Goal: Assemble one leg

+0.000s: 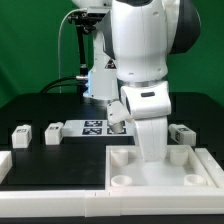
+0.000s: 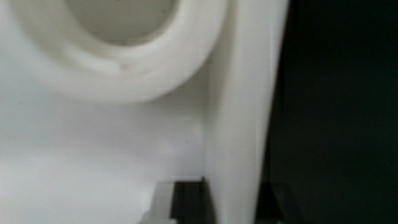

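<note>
On your black table [image 1: 30, 108], the big white Franka arm [image 1: 140, 50] bends low over the big flat white panel with round corner sockets [image 1: 60, 172], which lies along the near side of the scene. The arm's two-finger gripper [image 1: 150, 155] is down at the panel's far edge, between two of the sockets. Neither view lets you tell whether its jaws stand wide or narrow, or whether they hold anything. The blurred wrist view shows you one round socket [image 2: 125, 40] close up, with the panel's rim beside it and black table beyond. Behind the panel, the thin white marker board [image 1: 90, 127] lies flat, partly hidden by the arm. Three small white chunky block-shaped legs stand loose on the table. The first leg [image 1: 20, 135] and second leg [image 1: 52, 132] are on the exterior view's left of the marker board. The third leg [image 1: 182, 132] is on the exterior view's right of the arm, just behind the panel.
</note>
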Robot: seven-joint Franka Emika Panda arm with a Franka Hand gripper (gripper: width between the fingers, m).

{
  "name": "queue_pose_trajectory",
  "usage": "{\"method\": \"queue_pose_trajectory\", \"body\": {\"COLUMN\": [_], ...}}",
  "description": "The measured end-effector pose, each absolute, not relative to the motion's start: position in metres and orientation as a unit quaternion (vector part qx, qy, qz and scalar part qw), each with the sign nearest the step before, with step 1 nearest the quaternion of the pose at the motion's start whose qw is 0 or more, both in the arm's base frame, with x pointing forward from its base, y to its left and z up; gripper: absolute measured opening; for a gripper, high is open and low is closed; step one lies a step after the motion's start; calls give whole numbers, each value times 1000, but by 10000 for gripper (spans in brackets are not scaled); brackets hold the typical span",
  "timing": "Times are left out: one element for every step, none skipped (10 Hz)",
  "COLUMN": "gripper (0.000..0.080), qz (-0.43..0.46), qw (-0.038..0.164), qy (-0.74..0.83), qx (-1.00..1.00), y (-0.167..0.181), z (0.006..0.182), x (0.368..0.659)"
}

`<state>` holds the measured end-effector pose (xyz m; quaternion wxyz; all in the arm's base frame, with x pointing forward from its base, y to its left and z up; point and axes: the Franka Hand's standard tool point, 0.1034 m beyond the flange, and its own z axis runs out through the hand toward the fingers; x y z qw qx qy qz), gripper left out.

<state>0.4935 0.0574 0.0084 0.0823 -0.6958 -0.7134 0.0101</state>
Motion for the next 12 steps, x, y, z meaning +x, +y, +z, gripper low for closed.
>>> {"method": "queue_pose_trajectory", "body": {"gripper": [72,142,142,324,505,603,603,641,647,647,649,649], "qz": [10,11,11,11,10,10,9,9,9,9,9,9], "qw": [83,83,83,83,82,82,81,81,81,81,81,81], "qy": [-713,-713,-713,-713,-713,-713,-713,-712,-712,-712,-712,-712], "qx": [-696,-696,-696,-696,-697,-697,-697,-697,-697,-697,-697,-697], "y": [57,57,57,57,56,56,56,56,56,56,56,56], "z": [8,8,8,8,8,9,9,9,9,9,9,9], "x": [493,493,493,493,494,494,494,495,495,495,495,495]}}
